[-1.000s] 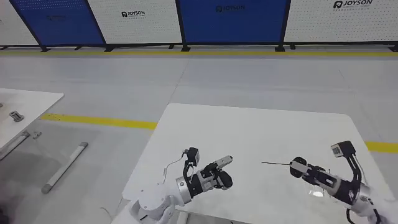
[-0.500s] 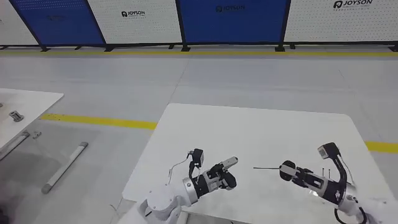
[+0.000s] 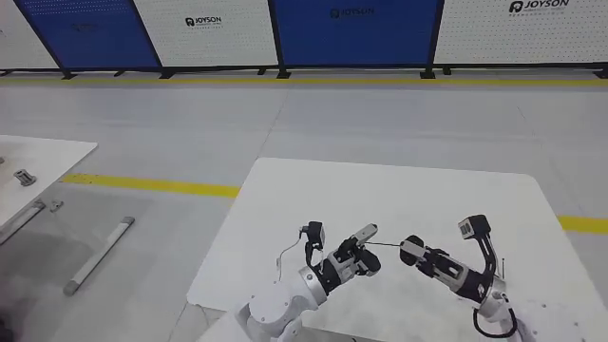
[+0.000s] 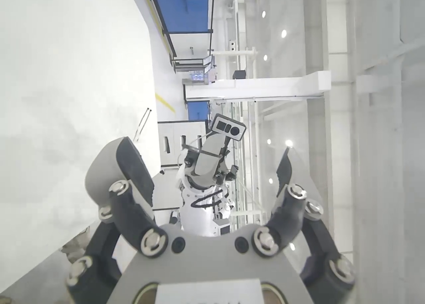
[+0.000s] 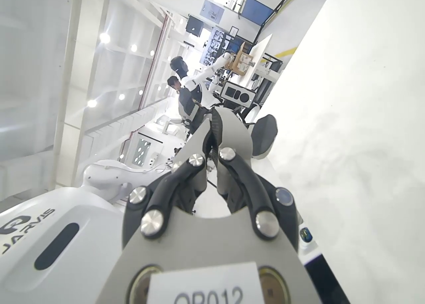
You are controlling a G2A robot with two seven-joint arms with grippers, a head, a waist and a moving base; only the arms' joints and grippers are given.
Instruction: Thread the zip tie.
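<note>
The left end effector (image 3: 368, 248) is hovering over the white tabletop (image 3: 313, 190) with its fingers (image 4: 127, 165) spread wide, gripping nothing. Just to its right, the zip tie (image 3: 385, 245) is hanging in the air as a thin dark strip. Its free tip is reaching toward that open gap, though whether it is touching a finger is too fine to tell. At the tie's far end, the right end effector (image 3: 411, 249) is clenching it, pads pressed together. The tie is likely weighing almost nothing and behaving springy and slick, so the tip is probably wobbling. Taking hold close behind the tip, flat faces against the pads, is looking like the surest way to steady it.
</note>
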